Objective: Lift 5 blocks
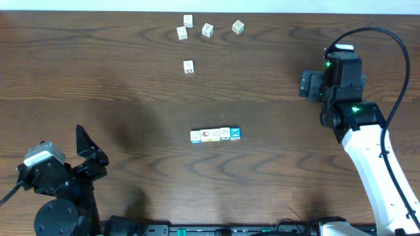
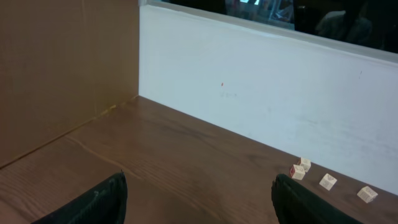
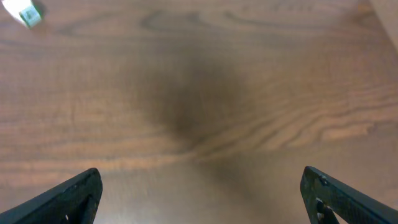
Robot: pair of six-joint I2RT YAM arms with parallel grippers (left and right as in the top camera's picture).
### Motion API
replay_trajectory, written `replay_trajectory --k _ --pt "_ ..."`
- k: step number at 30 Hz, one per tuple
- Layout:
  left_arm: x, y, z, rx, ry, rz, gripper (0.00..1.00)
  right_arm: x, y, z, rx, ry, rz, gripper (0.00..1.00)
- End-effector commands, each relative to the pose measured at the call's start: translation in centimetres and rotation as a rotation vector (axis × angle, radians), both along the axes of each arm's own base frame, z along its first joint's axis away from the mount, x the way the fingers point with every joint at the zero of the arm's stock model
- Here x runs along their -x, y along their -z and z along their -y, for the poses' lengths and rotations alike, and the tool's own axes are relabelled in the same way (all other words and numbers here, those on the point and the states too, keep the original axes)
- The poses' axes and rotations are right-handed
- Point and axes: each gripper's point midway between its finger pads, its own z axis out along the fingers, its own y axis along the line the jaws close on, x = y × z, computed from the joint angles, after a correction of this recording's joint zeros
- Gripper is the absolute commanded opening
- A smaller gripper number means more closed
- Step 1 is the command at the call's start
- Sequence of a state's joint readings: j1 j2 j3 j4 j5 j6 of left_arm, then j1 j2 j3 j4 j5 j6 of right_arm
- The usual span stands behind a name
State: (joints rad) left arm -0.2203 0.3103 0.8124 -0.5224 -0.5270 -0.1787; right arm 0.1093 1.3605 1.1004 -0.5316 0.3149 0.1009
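Closest to the lens in the left wrist view, the left gripper [image 2: 199, 182] shows its two dark fingers [image 2: 102, 202] spread wide at the bottom edge, with only bare table [image 2: 155, 155] between them. A brown panel [image 2: 62, 68] stands ahead of it to the left, and a white wall [image 2: 261, 93] runs straight ahead. Ahead and to its right, near the foot of that wall, four loose cubes [image 2: 328, 181] lie scattered, one of them marked red.

Only the overhead view shows the blocks [image 1: 215, 134]. They form a short row of five, side by side and touching, on the table [image 1: 98, 72]. The row lies between the two grippers and well apart from both. The block at the end nearer the right gripper is bright blue with a white X, and the one at the opposite end has a light blue edge. From above, the left gripper [image 1: 92, 154] sits off the row's left end, nearer the robot. A fifth cube shows there too, between the row and the loose cubes [image 1: 207, 29] grouped far beyond it.

The right gripper [image 1: 306, 84] sits off the row's other end and farther out. In the right wrist view the right gripper [image 3: 200, 174] has its fingers [image 3: 62, 200] parted to the frame's bottom corners, with blurred wood grain between them. A single cube [image 3: 30, 14] with a green mark sits well ahead and to the left, and which cube it is cannot be told.
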Motion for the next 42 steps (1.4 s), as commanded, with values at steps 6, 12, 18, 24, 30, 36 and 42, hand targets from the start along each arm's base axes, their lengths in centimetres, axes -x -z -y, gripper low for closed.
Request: replay_trajectory --k 6,12,18,24,30,36,42 --pt "0.3 -0.3 -0.2 -0.008 -0.011 0.006 0.75 1.0 0.5 0.5 0.025 0.009 -0.058 0.99" --pt "0.5 0.1 -0.7 -0.034 -0.037 -0.021 0.75 1.1 0.5 0.5 0.025 0.008 -0.06 0.99" --pt "0.6 2.0 -0.6 0.081 -0.045 -0.045 0.75 1.1 0.5 0.5 0.025 0.009 -0.06 0.99" --pt "-1.9 -1.6 -0.4 0.238 -0.009 0.368 0.75 1.1 0.5 0.5 0.025 0.008 -0.06 0.99" --pt "-2.7 2.8 0.2 0.129 0.081 0.479 0.75 1.1 0.5 0.5 0.025 0.008 -0.06 0.99" --pt "-3.6 9.2 -0.4 0.11 0.042 0.332 0.76 1.1 0.5 0.5 0.025 0.008 -0.06 0.99" --pt "-4.7 14.4 -0.5 0.142 0.031 0.21 0.76 1.1 0.5 0.5 0.025 0.008 -0.06 0.99"
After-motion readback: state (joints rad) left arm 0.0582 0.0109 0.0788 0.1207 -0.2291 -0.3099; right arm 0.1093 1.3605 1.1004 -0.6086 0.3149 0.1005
